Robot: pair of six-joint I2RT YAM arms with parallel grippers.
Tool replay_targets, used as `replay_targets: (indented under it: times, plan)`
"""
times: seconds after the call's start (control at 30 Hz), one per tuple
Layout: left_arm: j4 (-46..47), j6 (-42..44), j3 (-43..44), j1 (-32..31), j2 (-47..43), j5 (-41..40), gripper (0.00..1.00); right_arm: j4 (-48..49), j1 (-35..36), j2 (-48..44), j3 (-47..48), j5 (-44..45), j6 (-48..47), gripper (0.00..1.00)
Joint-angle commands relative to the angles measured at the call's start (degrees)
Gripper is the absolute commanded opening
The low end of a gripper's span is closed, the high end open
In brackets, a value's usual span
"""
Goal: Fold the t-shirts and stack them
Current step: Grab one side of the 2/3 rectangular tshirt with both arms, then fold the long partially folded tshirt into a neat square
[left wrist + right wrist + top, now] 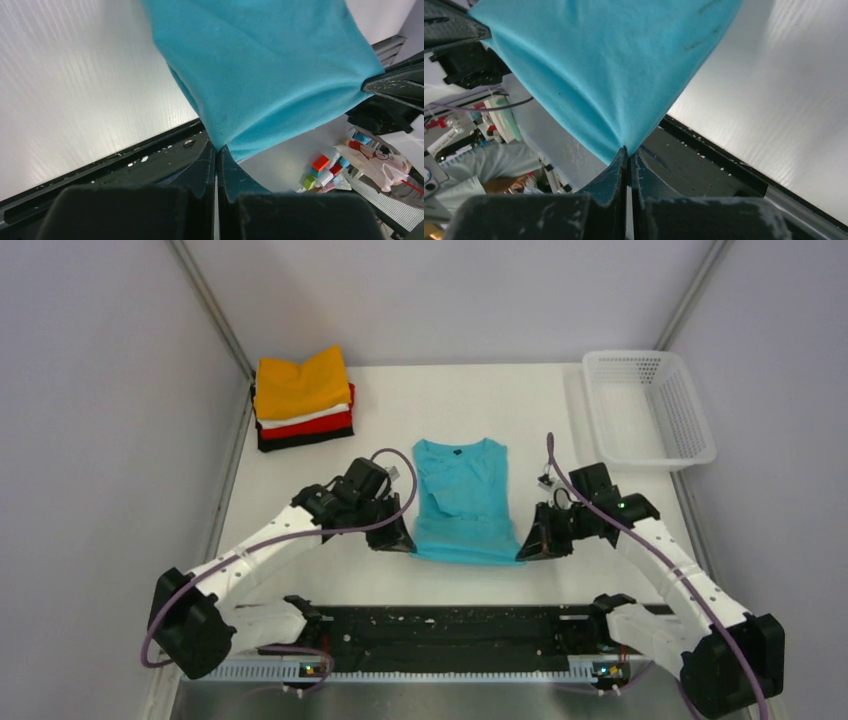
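As left fingers [216, 156], right fingers [626, 159] pinch teal t-shirt [462, 502] corners, hem taut near black rail [440, 625].

White perforated basket [688, 412] was set upright at the far right corner of the white table [450, 390]. A black strip [450, 625], flecked white, was laid along the near edge. Coloured blocks [320, 172] were glimpsed off-table.

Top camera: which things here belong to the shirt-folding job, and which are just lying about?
Job in hand:
turquoise t-shirt, its near corners pinched by the left fingers and right fingers
stack of folded t-shirts, orange on top, far left

Lying about:
white perforated basket, far right
coloured blocks, off the table, seen by the left wrist camera only
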Motion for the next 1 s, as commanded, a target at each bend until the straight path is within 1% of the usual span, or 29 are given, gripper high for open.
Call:
replay_targets:
  times: [0.0, 0.1, 0.17, 0.23, 0.3, 0.33, 0.4, 0.57, 0.77, 0.97]
  plan:
    - [-4.53, 1.2, 6.25, 0.16, -2.58, -1.11, 0.0, -8.07, 0.08, -0.15, 7.51, -4.91, -5.17, 0.0]
    - [-3.14, 2.74, 10.06, 0.29, -1.04, -4.79, 0.0, -2.74, -0.2, 3.6, 10.73, -4.8, -6.0, 0.0]
    - [1.34, 2.42, 11.67, 0.97, 0.77, -9.66, 0.0, 2.21, -1.43, 7.09, 13.12, -4.92, -6.41, 0.0]
    - [8.91, 2.27, 12.59, 2.5, 3.07, -10.66, 0.0, 7.0, -2.72, 11.07, 16.01, -4.91, -5.38, 0.0]
    - [12.8, 2.83, 14.74, 4.96, 6.69, -10.66, 0.0, 12.8, -3.65, 13.88, 18.18, -4.59, -2.43, 0.0]
    - [13.35, 3.23, 16.22, 6.07, 8.62, -10.65, 0.0, 15.49, -3.8, 14.94, 18.98, -4.99, -1.35, 0.0]
    - [13.32, 4.73, 20.75, 8.26, 12.72, -9.19, 0.0, 17.84, -4.1, 18.23, 21.56, -5.28, -1.2, 0.0]
    - [9.31, 7.7, 30.71, 11.76, 21.97, -7.34, 0.0, 18.46, -6.16, 25.78, 26.39, -5.33, -2.0, 0.0]
    - [8.74, 9.31, 38.89, 14.9, 30.29, -4.71, 0.0, 18.96, -8.81, 32.78, 32.94, -4.52, -2.18, 0.0]
    - [6.98, 11.57, 47.02, 16.21, 37.84, -5.97, 0.0, 20.65, -11.09, 38.44, 35.27, -4.25, -1.47, 0.0]
